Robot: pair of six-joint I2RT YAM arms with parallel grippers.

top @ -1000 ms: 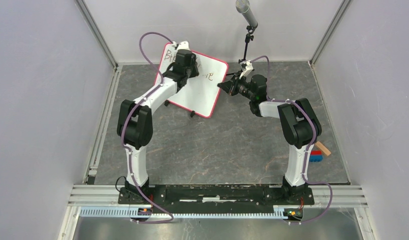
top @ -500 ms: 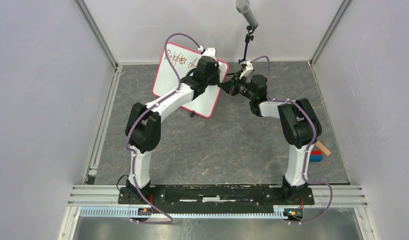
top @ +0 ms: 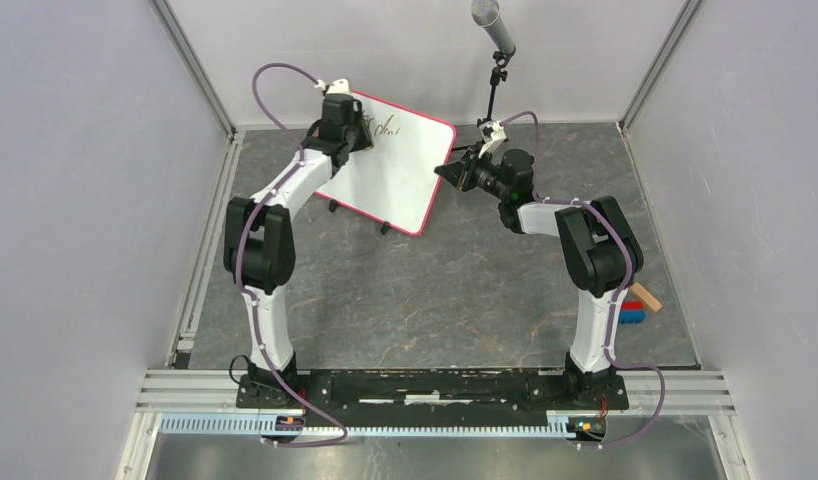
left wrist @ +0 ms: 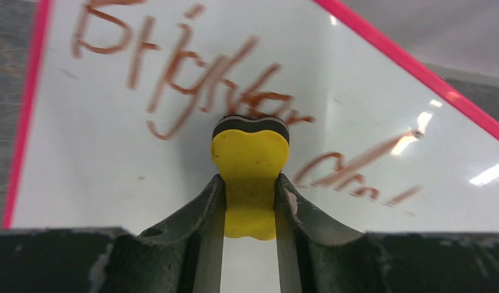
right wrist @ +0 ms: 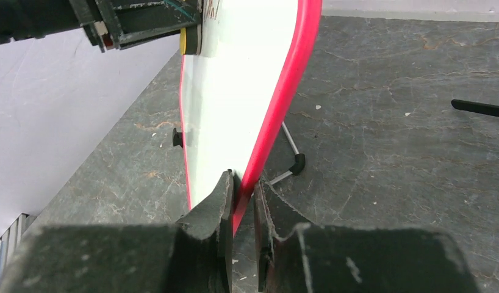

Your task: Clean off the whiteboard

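Note:
The whiteboard (top: 390,175) stands tilted at the back of the floor, white with a red-pink rim and small black feet. Reddish-brown handwriting (left wrist: 192,79) covers its upper part. My left gripper (top: 350,125) is shut on a yellow eraser (left wrist: 250,174), whose dark felt face presses on the board among the letters. My right gripper (top: 447,173) is shut on the board's right rim (right wrist: 277,116) and holds it. The eraser's edge also shows in the right wrist view (right wrist: 185,40) against the board face.
A microphone on a black stand (top: 495,60) rises behind the right gripper. Red, blue and tan blocks (top: 640,305) lie by the right wall. A wire leg with a black foot (right wrist: 294,160) props the board from behind. Walls close in at left, right and back.
My left gripper swept the eraser right across the board, then back to its upper left corner. Less writing shows on the board's right side. The right gripper has stayed clamped on the rim.

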